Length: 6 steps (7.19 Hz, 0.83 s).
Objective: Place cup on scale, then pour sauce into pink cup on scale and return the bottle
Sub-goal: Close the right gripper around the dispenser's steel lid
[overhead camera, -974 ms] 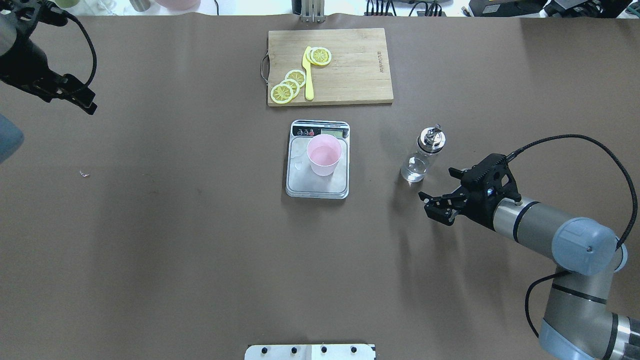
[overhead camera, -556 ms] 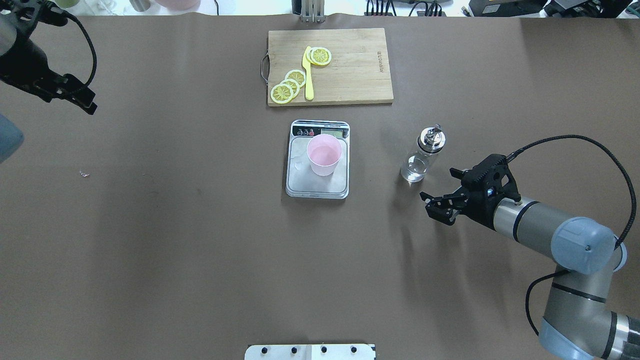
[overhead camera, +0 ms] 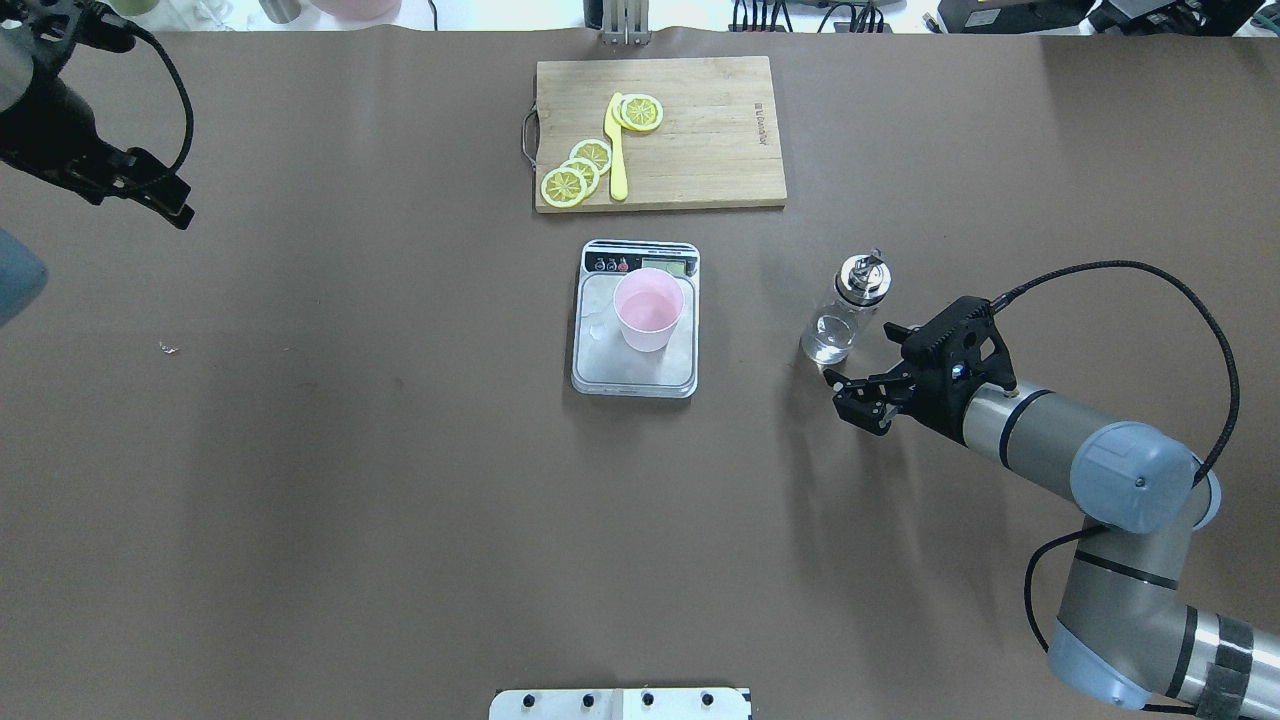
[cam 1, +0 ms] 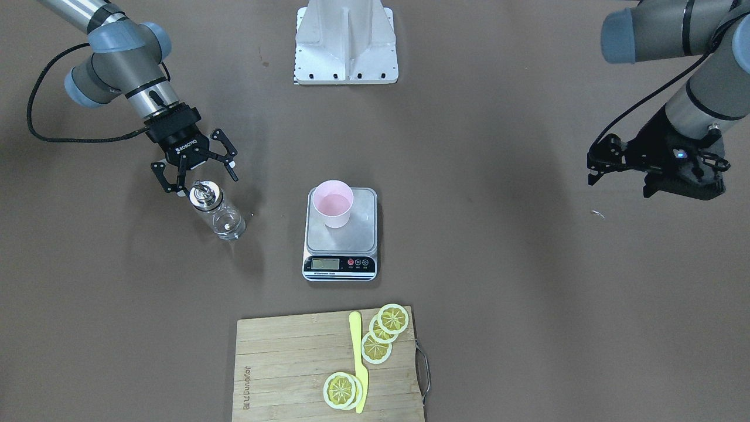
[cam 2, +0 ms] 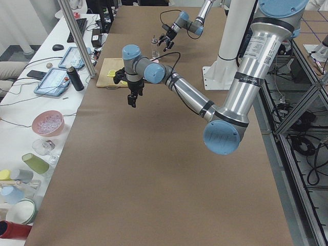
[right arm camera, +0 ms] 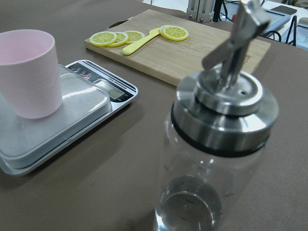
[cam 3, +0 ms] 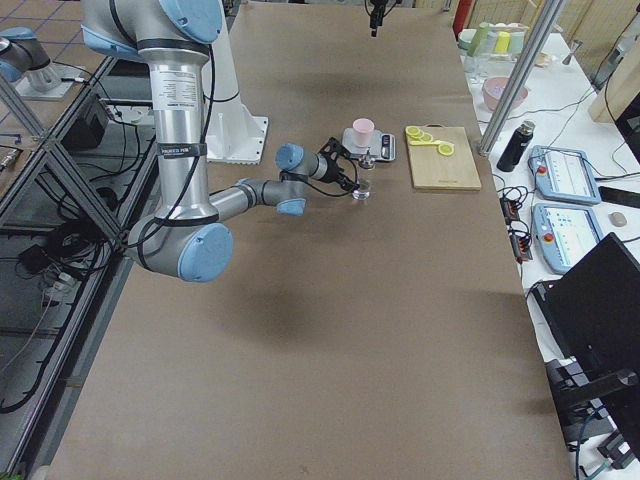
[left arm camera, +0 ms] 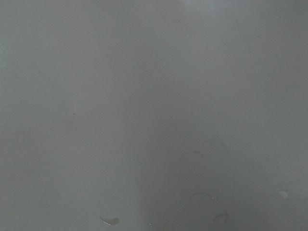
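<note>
Right wrist-mounted view crops the base of the clear glass bottle (right arm camera: 211,159) — overhead, the right gripper (overhead camera: 862,358) has jaws spread just beside it, with the pink plastic cup (overhead camera: 649,310) on the silver scale (overhead camera: 600,362); the jaws of the left gripper (overhead camera: 172,205) are unreadable.

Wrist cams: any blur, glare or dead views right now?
Right wrist-mounted: the bottle looms close, its spout tip blurred and cropped; the cup and scale behind read clearly, with a bright sheen on the scale's platform. Left wrist-mounted: only dim, featureless table.
</note>
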Tool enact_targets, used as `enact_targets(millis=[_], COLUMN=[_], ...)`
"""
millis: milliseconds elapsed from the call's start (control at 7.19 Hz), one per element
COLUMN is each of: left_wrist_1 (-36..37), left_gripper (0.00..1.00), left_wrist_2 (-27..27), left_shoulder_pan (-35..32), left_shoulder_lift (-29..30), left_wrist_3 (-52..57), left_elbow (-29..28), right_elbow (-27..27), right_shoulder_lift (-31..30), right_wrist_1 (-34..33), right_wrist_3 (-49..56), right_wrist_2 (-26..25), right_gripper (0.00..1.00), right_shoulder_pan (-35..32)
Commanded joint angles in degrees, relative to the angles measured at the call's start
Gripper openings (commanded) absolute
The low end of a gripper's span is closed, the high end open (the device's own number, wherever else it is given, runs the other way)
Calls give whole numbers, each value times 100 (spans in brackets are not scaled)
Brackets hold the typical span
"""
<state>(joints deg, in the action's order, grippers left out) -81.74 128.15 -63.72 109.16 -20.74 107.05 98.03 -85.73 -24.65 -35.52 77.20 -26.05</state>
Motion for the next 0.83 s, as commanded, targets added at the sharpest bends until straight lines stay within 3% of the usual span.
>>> enact_targets(millis=[0, 695], left_wrist_1=[0, 0], left_gripper=[98, 98], left_wrist_2=[0, 0], left_shoulder_pan=[0, 0], left_shoulder_lift=[0, 0], left_wrist_3=[0, 0], left_elbow=[0, 0], right_elbow=[-29, -267], right_shoulder_lift=[30, 179], right_wrist_1=[4, 4], right_wrist_3=[1, 1], right_wrist_2=[6, 6], right_gripper=[95, 94], right_shoulder_pan=[-67, -111])
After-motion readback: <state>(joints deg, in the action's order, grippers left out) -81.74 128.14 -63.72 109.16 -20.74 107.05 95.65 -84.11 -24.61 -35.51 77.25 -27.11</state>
